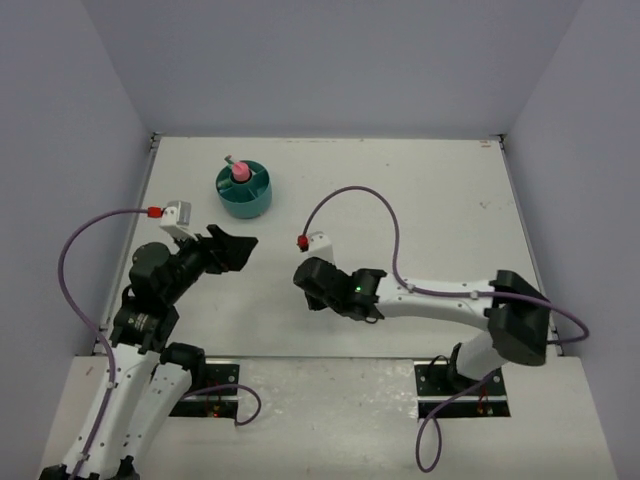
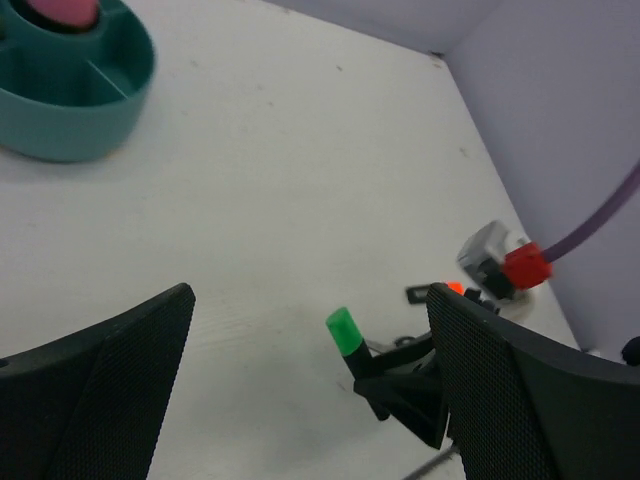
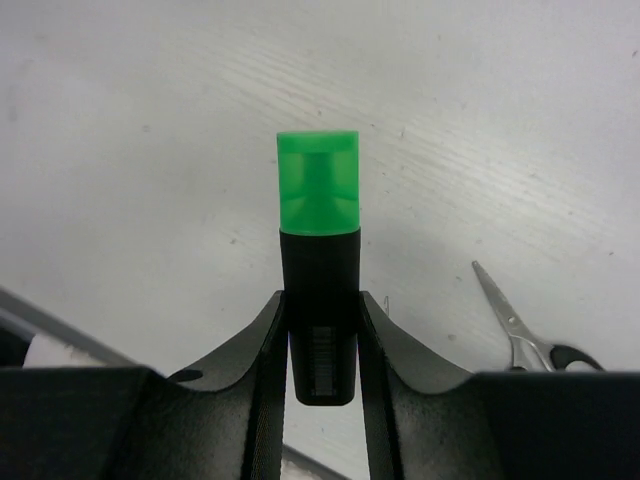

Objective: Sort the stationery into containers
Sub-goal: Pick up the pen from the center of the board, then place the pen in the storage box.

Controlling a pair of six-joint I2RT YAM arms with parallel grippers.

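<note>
The round teal organizer (image 1: 244,192) stands at the back left of the table with a pink item (image 1: 240,172) in its central cup. It also shows in the left wrist view (image 2: 75,95). My right gripper (image 3: 322,340) is shut on a black marker with a green cap (image 3: 318,215) and holds it above the table. The same marker (image 2: 345,335) shows in the left wrist view, between my left fingers. My left gripper (image 2: 310,390) is open and empty, and sits left of the right gripper (image 1: 310,288). Small black-handled scissors (image 3: 525,335) lie on the table beside the right gripper.
Grey walls enclose the white table (image 1: 420,200) on three sides. The right arm (image 1: 450,297) stretches across the near right. Purple cables (image 1: 360,195) loop above both wrists. A small orange spot (image 2: 455,287) shows behind my left finger.
</note>
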